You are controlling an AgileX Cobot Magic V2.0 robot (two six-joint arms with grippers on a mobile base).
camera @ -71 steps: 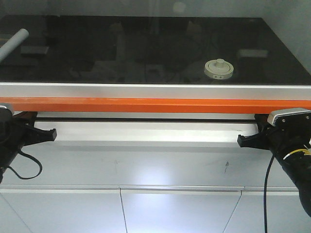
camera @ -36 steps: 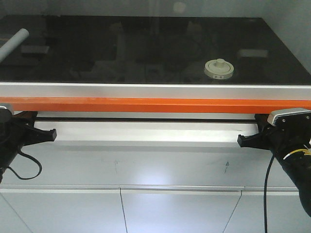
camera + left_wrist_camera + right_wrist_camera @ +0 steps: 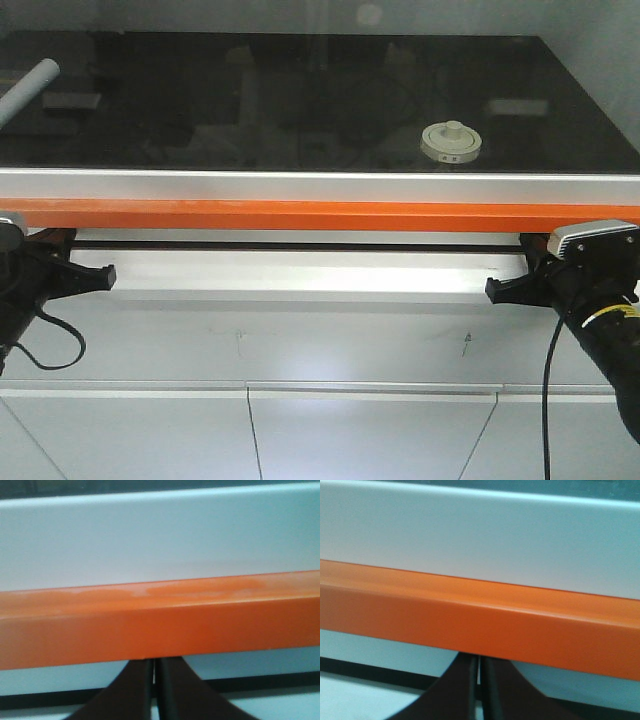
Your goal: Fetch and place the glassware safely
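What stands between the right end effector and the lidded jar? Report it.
The orange rail and silver sash frame run across between the right end effector, below them, and the jar on the black top.

A small squat glass jar [image 3: 452,141] with a cream-white knobbed lid was seen upright on the black tabletop

One lidded glass jar [image 3: 451,141], one grey-white tube [image 3: 28,88], two grippers: left gripper [image 3: 108,275], right gripper [image 3: 492,290].

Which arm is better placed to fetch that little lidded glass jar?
Probably the right. The jar sits toward the right of the black tabletop, nearer the right end effector; the left end effector is at the opposite end.
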